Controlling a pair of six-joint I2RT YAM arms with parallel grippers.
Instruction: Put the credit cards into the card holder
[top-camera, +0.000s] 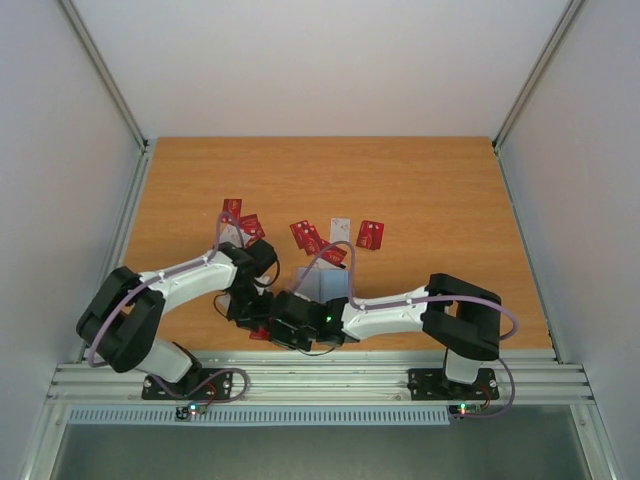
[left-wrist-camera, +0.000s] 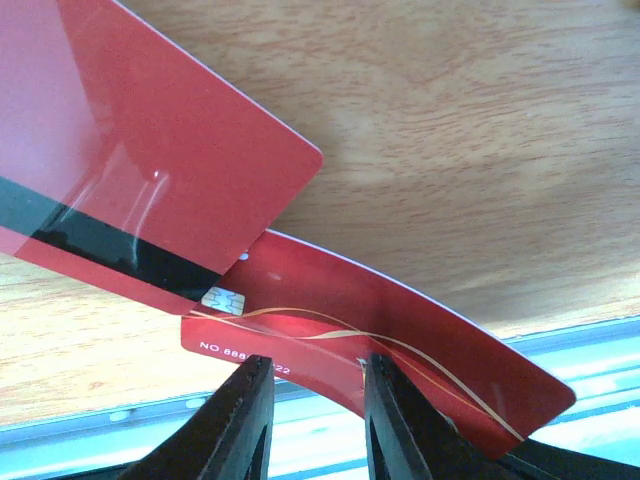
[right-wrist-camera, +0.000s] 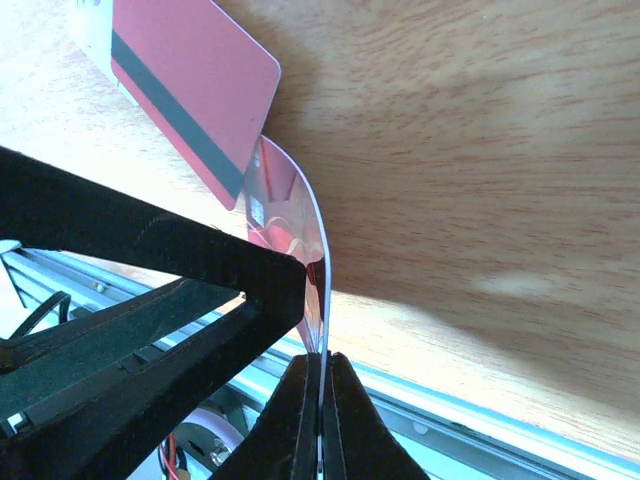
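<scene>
Top external view: The card holder (top-camera: 322, 283) lies opened on the wooden table (top-camera: 450, 190), blue-grey inside facing up, just beyond the point where the two arms meet. Loose red cards (top-camera: 312, 240) are scattered beyond it in a rough row. A white card (top-camera: 341, 228) lies among them. The left gripper (top-camera: 248, 312) and the right gripper (top-camera: 280, 330) are close together at the near edge of the table. A bent red card (top-camera: 259, 334) shows between them. The state of the jaws cannot be read from this view.

Left wrist view: The left gripper's fingers stand a narrow gap apart. The face of the bent red card, with its chip and white lettering, shows through that gap. The fingertips overlap the lower edge of this card. Whether they press on it cannot be told. The card arches away from the table and reaches out over the metal rail (left-wrist-camera: 560, 350). A striped red card (left-wrist-camera: 150, 170), black stripe up, is tilted up off the wood. One of its corners covers part of the bent card.

Right wrist view: The right gripper's fingers are closed on the thin edge of the bent red card. The card curves from the pinch towards the table. One black finger of the left gripper reaches the card at its concave side. The striped red card lies beyond.
</scene>
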